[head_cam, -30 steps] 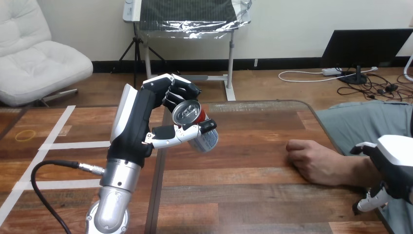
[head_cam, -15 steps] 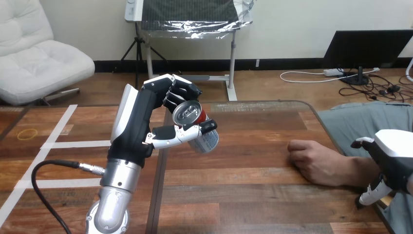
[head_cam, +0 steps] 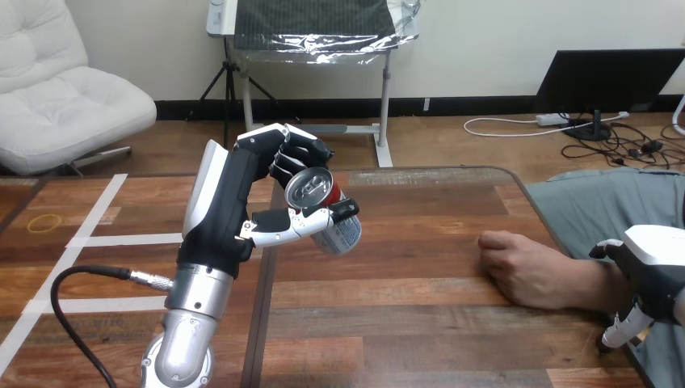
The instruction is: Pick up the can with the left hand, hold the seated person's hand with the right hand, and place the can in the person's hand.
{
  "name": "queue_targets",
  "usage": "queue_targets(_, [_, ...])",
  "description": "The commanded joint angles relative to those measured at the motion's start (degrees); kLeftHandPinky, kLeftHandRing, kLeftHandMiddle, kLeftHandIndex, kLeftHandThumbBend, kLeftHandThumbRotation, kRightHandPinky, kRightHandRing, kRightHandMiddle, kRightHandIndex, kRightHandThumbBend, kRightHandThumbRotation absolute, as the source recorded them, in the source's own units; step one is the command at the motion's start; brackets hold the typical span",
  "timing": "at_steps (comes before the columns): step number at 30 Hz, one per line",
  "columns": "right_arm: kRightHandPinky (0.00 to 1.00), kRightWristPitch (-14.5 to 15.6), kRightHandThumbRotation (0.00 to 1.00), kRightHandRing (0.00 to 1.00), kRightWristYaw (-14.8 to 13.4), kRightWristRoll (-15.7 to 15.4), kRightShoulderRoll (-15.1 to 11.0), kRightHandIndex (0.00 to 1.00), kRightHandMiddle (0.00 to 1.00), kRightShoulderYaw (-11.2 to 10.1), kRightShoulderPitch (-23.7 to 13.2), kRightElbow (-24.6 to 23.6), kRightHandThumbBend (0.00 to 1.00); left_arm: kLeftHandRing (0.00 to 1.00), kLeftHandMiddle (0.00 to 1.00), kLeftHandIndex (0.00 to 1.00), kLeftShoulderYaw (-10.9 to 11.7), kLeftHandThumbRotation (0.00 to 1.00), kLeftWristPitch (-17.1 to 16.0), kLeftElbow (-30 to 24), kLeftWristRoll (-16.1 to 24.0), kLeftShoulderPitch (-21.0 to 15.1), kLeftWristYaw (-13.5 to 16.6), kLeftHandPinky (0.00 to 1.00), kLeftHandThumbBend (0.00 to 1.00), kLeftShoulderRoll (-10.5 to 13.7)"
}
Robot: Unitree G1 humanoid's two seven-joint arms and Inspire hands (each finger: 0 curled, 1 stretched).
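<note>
Red-and-silver metal can tilts inside curled fingers of the left hand, could slip; right hand closure: cannot tell.

A wooden tabletop of brown planks with a dark rim and a rounded far corner fills the lower part of the view. Just left of the tabletop lies another brown wooden surface crossed by strips of white tape and marked with a small yellow ring. Beyond the tabletop a brown wood floor runs to a cream wall with a black baseboard. Far beyond the tabletop's left side stands a white padded chair. Straight beyond the tabletop a metal stand carries a foil-edged panel. Beyond its right corner a dark monitor sits on the floor beside a white power strip and tangled black cables.
</note>
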Motion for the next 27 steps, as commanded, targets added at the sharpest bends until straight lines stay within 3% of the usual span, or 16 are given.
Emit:
queue_targets(1, [0.87,-0.5,0.1,0.91,-2.0,-0.8,-2.3,0.89,0.91,0.9,-5.2,2.5,0.77,0.42,0.49,0.51,0.6,0.0,-0.8,-3.2,-0.5,-1.9,0.3,0.37,0.64,0.4])
queue_targets(15, [0.88,-1.2,0.13,0.92,-3.9,-1.1,-2.8,0.9,0.92,3.8,-8.6,8.6,0.76,0.42,0.48,0.51,0.7,0.0,-0.6,-3.5,-0.7,-1.6,-0.3,0.37,0.63,0.6])
queue_targets(27, [0.92,0.6,0.15,0.94,-1.4,-2.0,-2.7,0.91,0.94,6.8,-11.9,12.0,0.72,0.42,0.48,0.51,0.8,0.0,-0.4,-3.6,-0.5,-1.6,-0.2,0.37,0.64,0.8])
